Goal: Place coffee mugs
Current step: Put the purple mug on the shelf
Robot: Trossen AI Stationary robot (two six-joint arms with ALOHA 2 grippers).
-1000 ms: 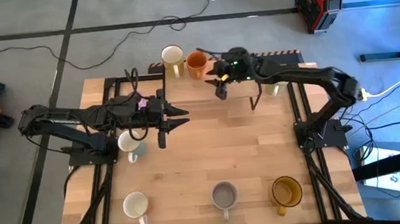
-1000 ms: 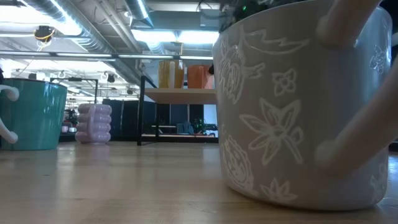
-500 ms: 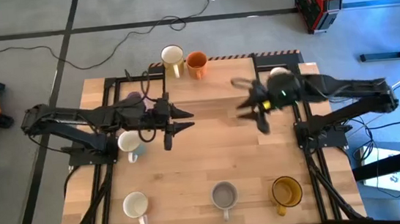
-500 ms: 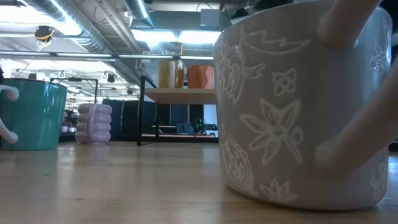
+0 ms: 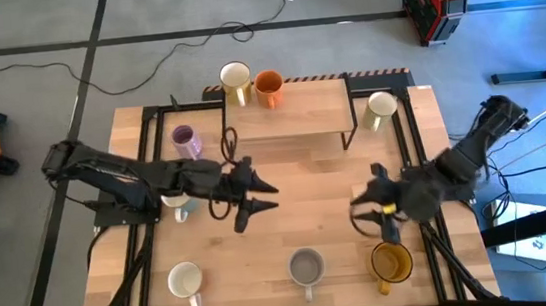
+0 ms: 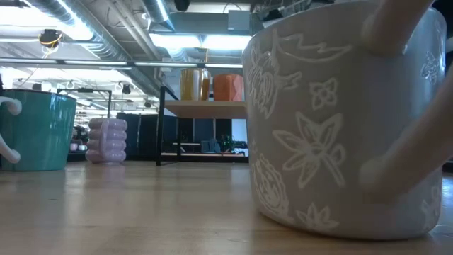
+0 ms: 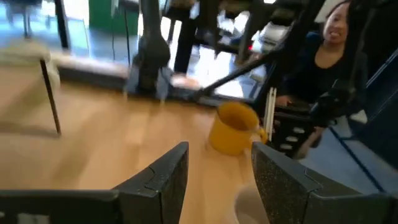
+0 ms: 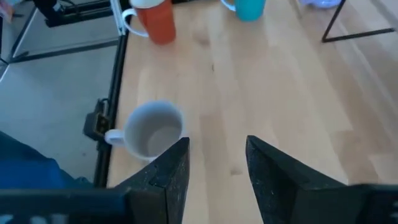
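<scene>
Item: coffee mugs, small round handled cups, apparently glazed ceramic — judged rigid, moderately heavy for their size, slick-walled and liable to chip if knocked or dropped; best taken across the rim, pinching one wall, or by the handle loop, with the rim the surer hold for narrow jaws. Landmark: the raised shelf (image 5: 288,121) at the far middle of the bench (image 5: 291,232). On the shelf's far-left corner stand a cream mug (image 5: 235,77) and an orange mug (image 5: 268,85), touching or nearly so. Just left of the shelf, the lilac mug (image 5: 184,139); just right of it, another cream mug (image 5: 381,107). Well in front of the shelf, along the bench's near edge: a white mug (image 5: 185,280), the grey mug (image 5: 306,266), the amber mug (image 5: 391,261). A teal-walled mug (image 5: 176,199) sits left of and in front of the shelf, partly under the left arm. Left gripper (image 5: 263,195) — in front of the shelf's left end, jaws part open and empty, pointing across the bench; its wrist view shows the amber mug (image 7: 233,127) ahead, well apart from the jaws. Right gripper (image 5: 371,211) — in front of the shelf's right end, jaws parted and empty, near and just beyond the amber mug; its wrist view shows the grey mug (image 8: 153,130) just beside one jaw, not between them.
</scene>
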